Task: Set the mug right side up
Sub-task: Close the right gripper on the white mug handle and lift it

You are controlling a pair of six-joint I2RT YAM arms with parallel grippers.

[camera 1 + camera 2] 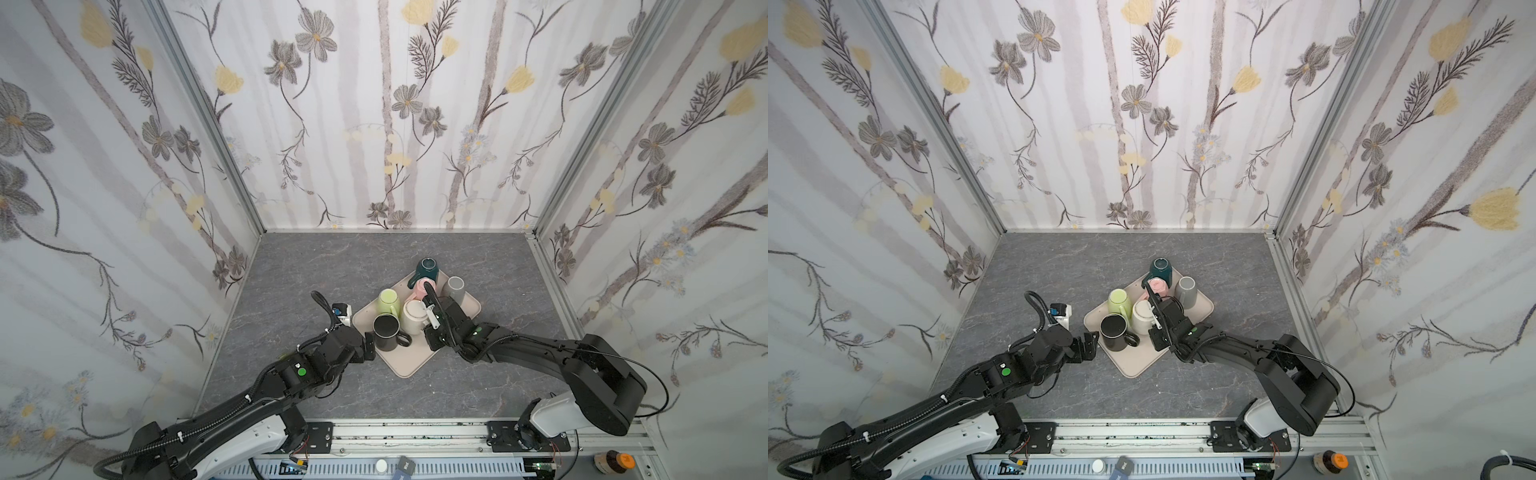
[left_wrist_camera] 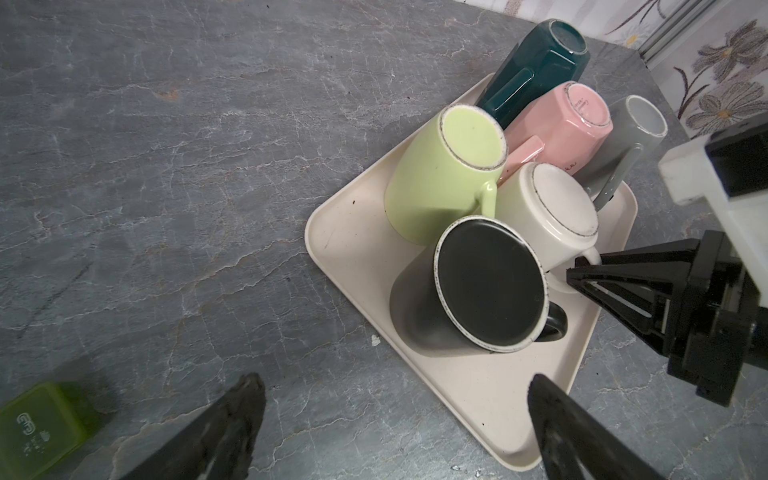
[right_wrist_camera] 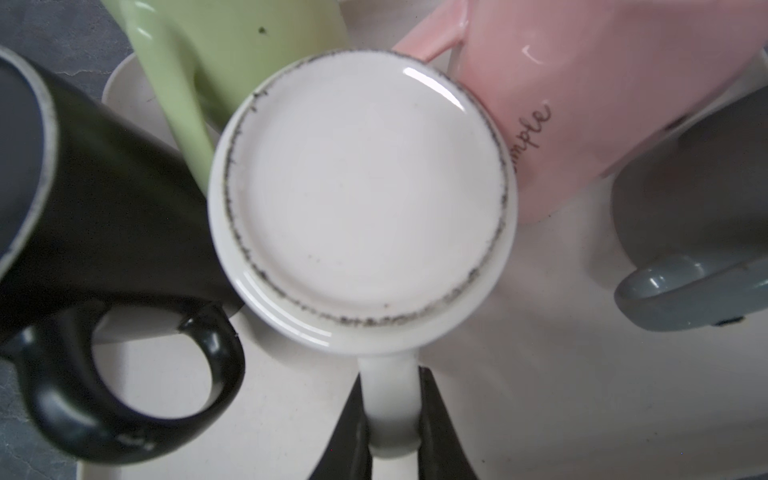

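**Slate tabletop (image 1: 316,257), crowded tray: right pincer has the white mug by its handle. Lift first, flip second.**

Left pincer (image 2: 395,382): released, jaws wide, nothing between them. It hovers off the near-left edge of the tray (image 1: 409,361), with the black mug (image 1: 386,328) just ahead of its tips. The left arm is stretched low and forward, forearm almost flat over the table.

White mug (image 3: 365,187): this is the task's thing. It sits base up and mouth down on the tray, directly ahead of the right pincer's tips. The space is tight:
- The black mug crowds the pincer's left flank.
- The green mug (image 1: 388,300) is beyond the white mug, ahead-left.
- The pink mug (image 3: 561,104) is ahead-right and looks to be touching the white one.
- The grey mug (image 3: 685,208) is off to the pincer's right, apart.

Right pincer (image 3: 392,411): clenched on the handle (image 3: 386,370), one finger on each side of the strap. The right arm reaches in from the right with its elbow raised. The forearm slopes down to the tray and the wrist is pitched down over the mug's base.

How I'd run the step:
- Raise the mug straight up until its rim clears the neighbours. Rolling it in place would likely knock the pink or black mug.
- Roll the wrist a half turn only once it's clear.
- Go slowly, because the grip is narrow and on glazed ceramic, so the body could swing on the handle.
- Set it down on the bare tray patch on the pincer's near side.
- The left pincer is free to steady the body if it sags.
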